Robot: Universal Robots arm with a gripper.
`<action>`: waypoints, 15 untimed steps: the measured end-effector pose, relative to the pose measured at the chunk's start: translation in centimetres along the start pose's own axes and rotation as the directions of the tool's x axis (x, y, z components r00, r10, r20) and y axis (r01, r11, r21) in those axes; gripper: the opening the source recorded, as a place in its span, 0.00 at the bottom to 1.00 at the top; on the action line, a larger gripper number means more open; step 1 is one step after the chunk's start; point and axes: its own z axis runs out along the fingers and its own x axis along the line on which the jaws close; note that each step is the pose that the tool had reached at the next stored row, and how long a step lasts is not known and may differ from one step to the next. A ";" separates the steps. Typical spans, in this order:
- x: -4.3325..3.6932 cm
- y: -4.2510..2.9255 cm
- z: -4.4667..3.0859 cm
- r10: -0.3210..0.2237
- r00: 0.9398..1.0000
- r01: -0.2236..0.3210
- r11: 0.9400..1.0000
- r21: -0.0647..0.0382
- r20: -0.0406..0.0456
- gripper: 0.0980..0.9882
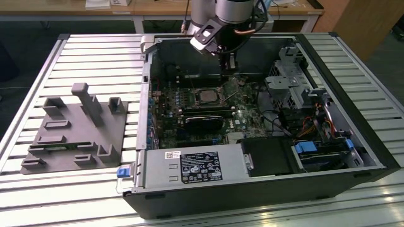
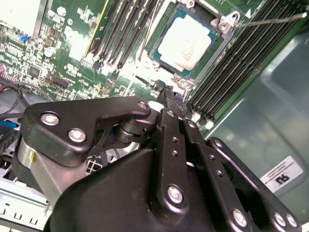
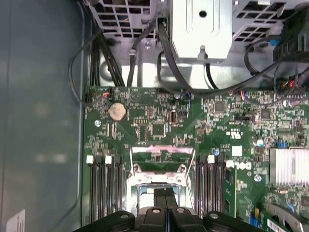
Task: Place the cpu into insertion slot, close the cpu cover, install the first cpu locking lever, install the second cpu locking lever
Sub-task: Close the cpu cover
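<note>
Glare whitens the slatted table (image 1: 63, 194) and the cpu (image 2: 186, 42), while the computer case (image 1: 252, 196) is shadowed inside.

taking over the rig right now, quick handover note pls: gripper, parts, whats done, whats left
Gripper: shut, nothing in it, close above the insertion slot.
Cpu: seated in the slot.
Cpu cover: looks swung open, not down over the chip.
One locking lever: sticks out free, unlatched.
Done: cpu placed.
Left: close the cover, latch both levers.
</note>
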 end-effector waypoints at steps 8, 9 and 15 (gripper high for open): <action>0.00 1.29 0.04 0.000 1.000 0.000 1.000 0.000 0.000 0.01; 0.00 1.44 0.04 0.000 1.000 0.000 1.000 0.000 0.000 0.01; 0.01 2.58 0.07 0.000 1.000 0.000 1.000 0.000 0.000 0.01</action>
